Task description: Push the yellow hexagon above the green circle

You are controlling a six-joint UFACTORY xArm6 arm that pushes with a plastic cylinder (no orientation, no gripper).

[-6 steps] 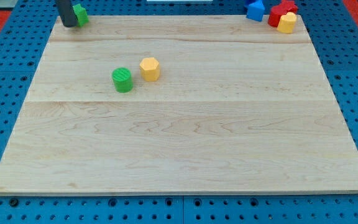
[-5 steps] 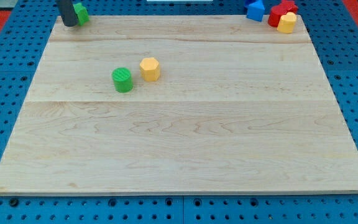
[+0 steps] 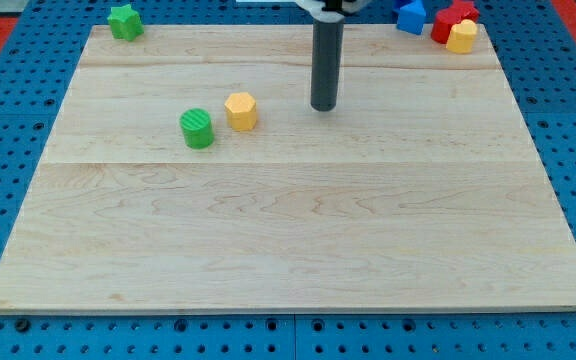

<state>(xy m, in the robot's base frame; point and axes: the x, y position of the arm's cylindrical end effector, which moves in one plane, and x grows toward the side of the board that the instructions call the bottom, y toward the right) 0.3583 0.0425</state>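
My tip (image 3: pixel 323 107) sits on the tabletop (image 3: pixel 288 220) to the view's right of the yellow hexagon (image 3: pixel 241 111), near it but not touching – no fingers on this rig, just a plain rod. The hexagon is just beside the green circle (image 3: pixel 197 129), up and to its right. Green star (image 3: pixel 123 21) top left – blue (image 3: pixel 410 16), red (image 3: pixel 451 17) and yellow (image 3: pixel 462 37) blocks bunched top right.

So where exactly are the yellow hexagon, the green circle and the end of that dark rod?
yellow hexagon (image 3: pixel 241 109): camera view, on its top face.
green circle (image 3: pixel 197 127): camera view, on its ridged top.
my tip (image 3: pixel 323 107): camera view, at the rod's very bottom end, to the view's right of the yellow hexagon and apart from it.
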